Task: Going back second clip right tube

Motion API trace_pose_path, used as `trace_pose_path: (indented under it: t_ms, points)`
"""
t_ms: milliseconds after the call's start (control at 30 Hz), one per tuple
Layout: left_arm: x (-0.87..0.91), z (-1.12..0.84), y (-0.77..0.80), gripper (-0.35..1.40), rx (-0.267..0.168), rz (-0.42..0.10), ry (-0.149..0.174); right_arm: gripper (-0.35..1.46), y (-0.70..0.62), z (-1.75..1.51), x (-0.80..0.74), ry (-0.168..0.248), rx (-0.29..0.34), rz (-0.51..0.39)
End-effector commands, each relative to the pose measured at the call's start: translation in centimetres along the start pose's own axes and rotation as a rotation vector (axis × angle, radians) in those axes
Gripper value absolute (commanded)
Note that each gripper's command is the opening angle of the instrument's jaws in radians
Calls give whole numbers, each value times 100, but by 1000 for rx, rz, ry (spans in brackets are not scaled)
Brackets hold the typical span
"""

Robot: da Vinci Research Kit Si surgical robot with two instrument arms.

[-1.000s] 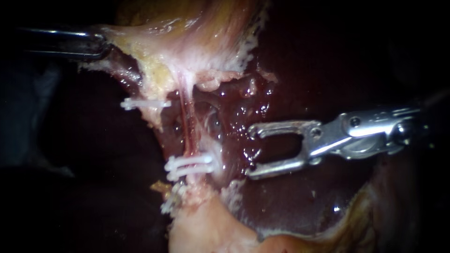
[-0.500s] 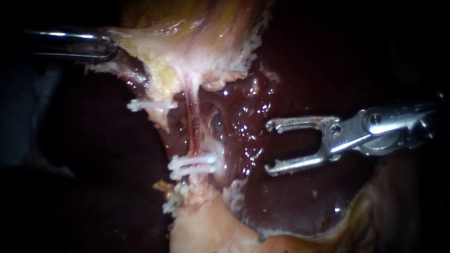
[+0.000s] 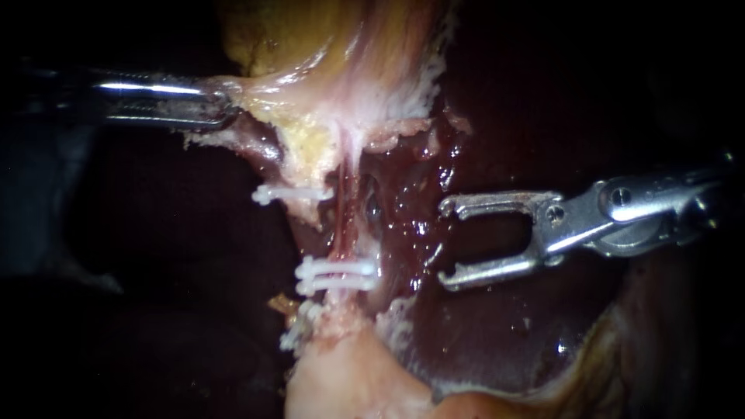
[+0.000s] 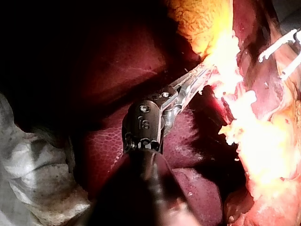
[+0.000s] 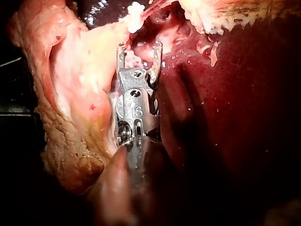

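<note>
A thin reddish tube [image 3: 345, 221] runs down from the pale gallbladder tissue [image 3: 334, 93]. Two white clips [image 3: 337, 273] lie side by side across its lower part. Another white clip [image 3: 291, 192] sits higher, on the tissue edge to the left. My right instrument [image 3: 445, 244] hovers over the dark liver, right of the tube, jaws open and empty; the right wrist view shows the same open jaws [image 5: 139, 47] short of a clip [image 5: 136, 12]. My left instrument [image 3: 213, 109] is shut on the gallbladder's edge, holding it taut, as the left wrist view [image 4: 200, 80] also shows.
Wet dark liver [image 3: 504, 334] fills the right and lower field. A further white clip [image 3: 299, 326] sits on the pale stump [image 3: 341, 380] below the paired clips. White gauze [image 4: 33, 179] lies beside the left instrument's shaft.
My right instrument drew back to the right, away from the tube, with its jaws open, then stayed still. My left instrument moved right, carrying the gallbladder edge, tube and clips with it.
</note>
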Motion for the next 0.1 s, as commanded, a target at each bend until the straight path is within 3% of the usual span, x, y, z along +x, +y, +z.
trace_pose_path:
  t_ms: [33, 100]
  points:
    - [0, 0, 0, -35, 0, -1, 0, 50, -1, -1, 2, 0, 1, 0]
    - [1, -2, 0, -35, -1, -1, 0, 50, -2, 0, 3, 0, 0, 1]
